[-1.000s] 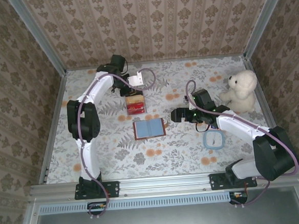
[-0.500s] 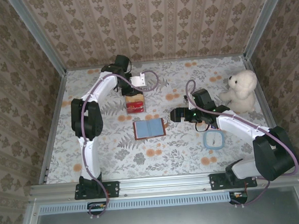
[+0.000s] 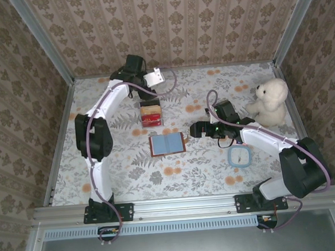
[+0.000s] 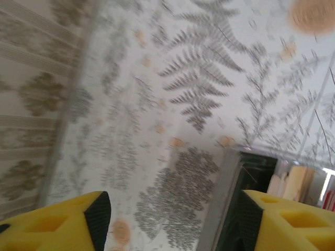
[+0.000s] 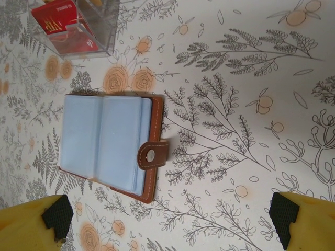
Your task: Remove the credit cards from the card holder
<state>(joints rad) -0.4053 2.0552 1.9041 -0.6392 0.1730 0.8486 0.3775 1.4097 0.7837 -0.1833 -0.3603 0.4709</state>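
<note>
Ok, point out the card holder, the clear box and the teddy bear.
card holder (image 5: 102,144), right wrist view, blue inner face.
clear box (image 5: 102,31), right wrist view, see-through side wall.
teddy bear (image 3: 270,109), top external view, its belly.

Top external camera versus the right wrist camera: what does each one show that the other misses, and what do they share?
Top external adds the white teddy bear, the light blue rounded-square object, the left arm and the right arm. Right wrist adds the metal-studded snap tab and white lettering on a red card. Both share the brown leather card holder, open with its bluish-grey inner face up, the small clear-walled box and the floral table cover.
</note>
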